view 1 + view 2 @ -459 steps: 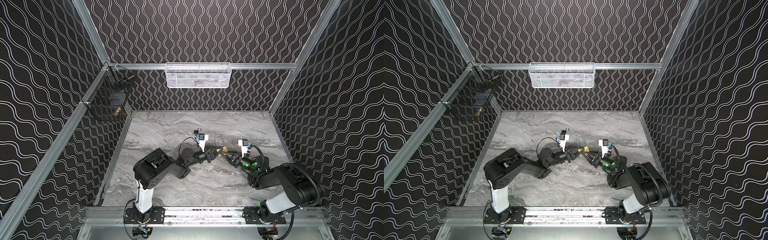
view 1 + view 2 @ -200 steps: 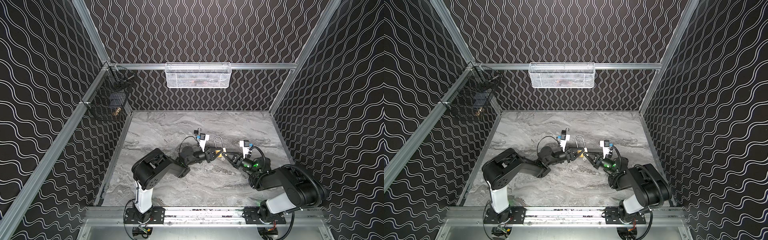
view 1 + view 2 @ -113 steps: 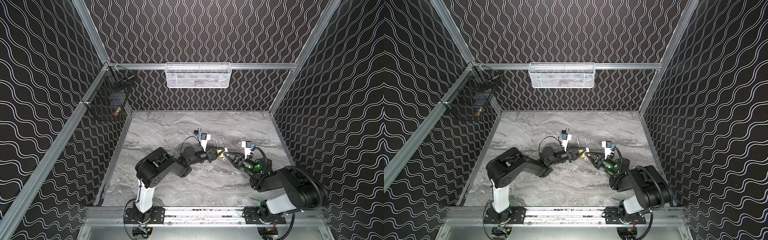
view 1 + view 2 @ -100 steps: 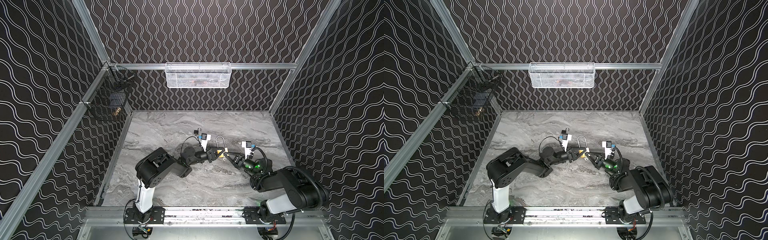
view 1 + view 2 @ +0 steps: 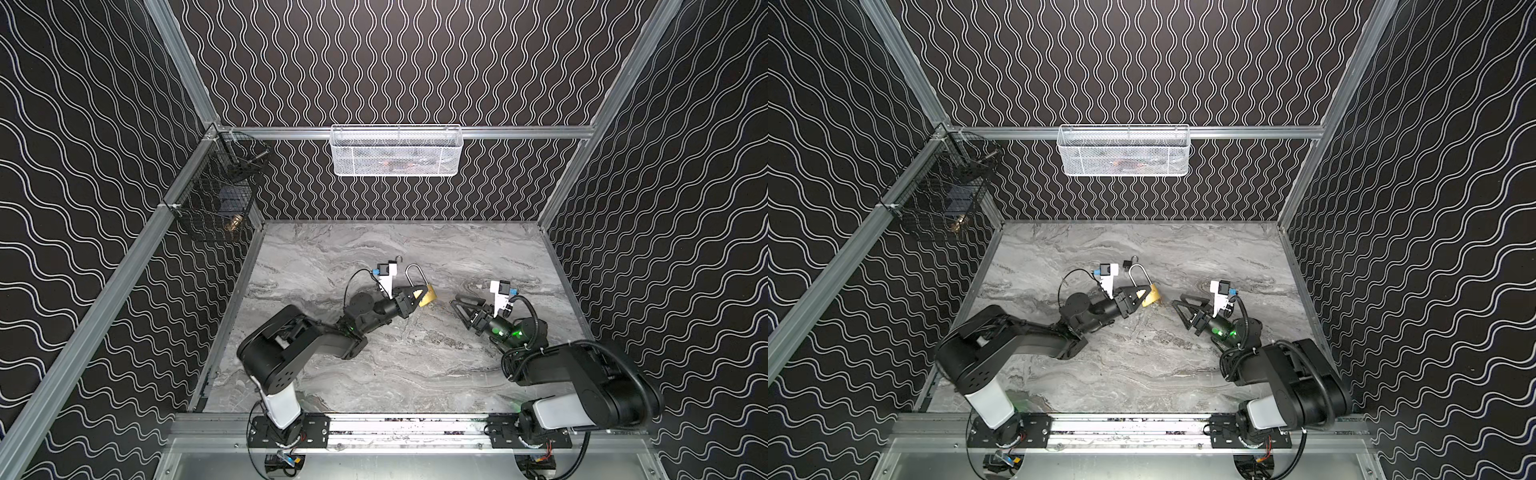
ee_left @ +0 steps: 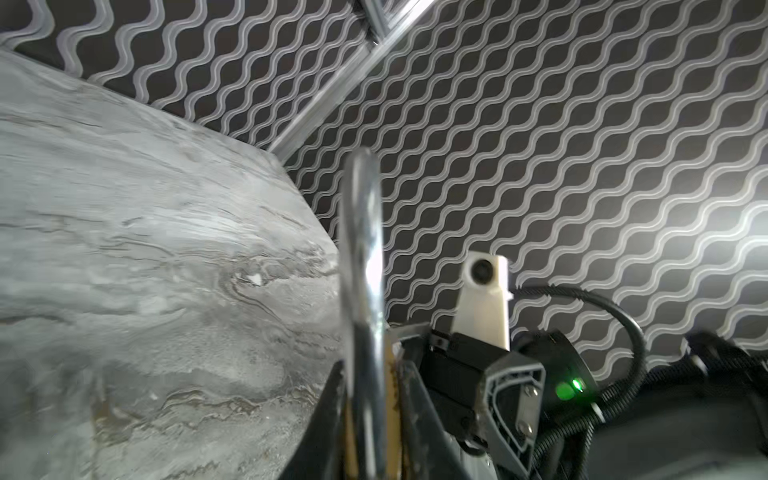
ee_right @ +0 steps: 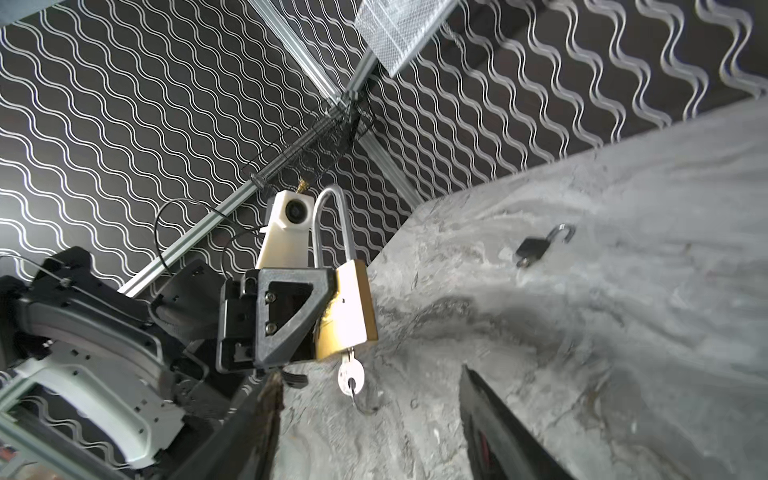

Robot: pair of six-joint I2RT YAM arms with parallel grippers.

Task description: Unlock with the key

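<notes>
KEY LEFT IN THE LOCK: my right gripper (image 5: 457, 305) has just let go and backed off. Its jaws now stand wide apart and empty, with bare marble table (image 5: 374, 365) between it and the work. A second ago it was pinched shut right up against the brass padlock (image 7: 353, 307); in both top views a clear gap now separates them.

My left gripper (image 5: 415, 296) stays clamped on the padlock's body from the side, holding it upright with the shackle (image 7: 328, 199) pointing up. In the right wrist view the silver key (image 7: 351, 374) hangs from the keyhole in the underside of the body. Its blade is seated and its bow and a thin ring dangle free, held by nothing but the lock.

Both legs of the shackle look seated in the body, so I judge the lock not yet sprung, though I cannot tell how far the key has turned. The release reads to me as a pause to re-grip: insertion is done, and the turn, or another bite of it, remains.

A small black padlock (image 7: 532, 249) lies well behind on the table with its shackle open.
</notes>
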